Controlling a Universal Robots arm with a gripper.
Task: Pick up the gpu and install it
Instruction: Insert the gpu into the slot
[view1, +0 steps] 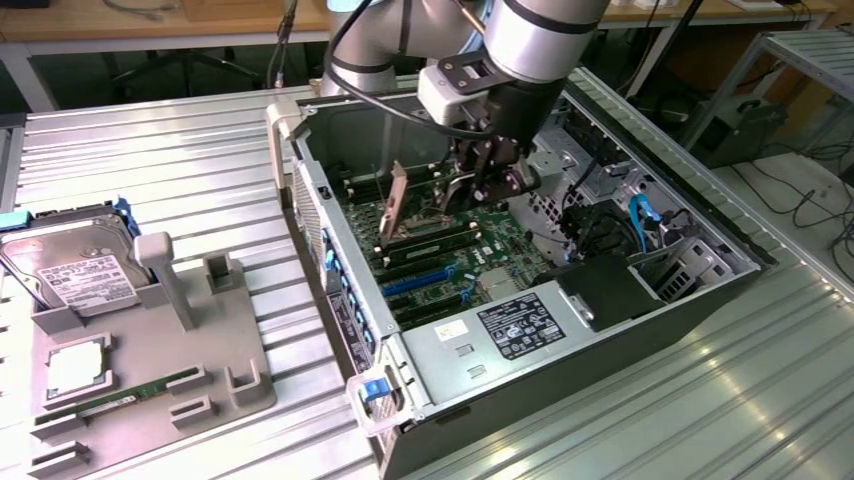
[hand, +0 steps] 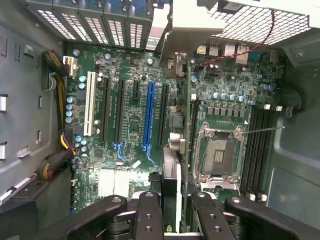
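My pincer (hand: 177, 212) pinches the gpu (hand: 170, 170) on edge between its fingers, card hanging straight below inside the computer case (view1: 441, 350), long axis along the motherboard's (hand: 130, 125) slots, beside the blue slot (hand: 148, 115), just short of the empty CPU socket (hand: 219, 155).

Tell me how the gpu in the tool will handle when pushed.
The gpu, clamped in the tool, is a thin flat board, so it is probably stiff rather than floppy. Because it is gripped edge-on along a narrow edge, it may twist or tilt if pushed off-line.
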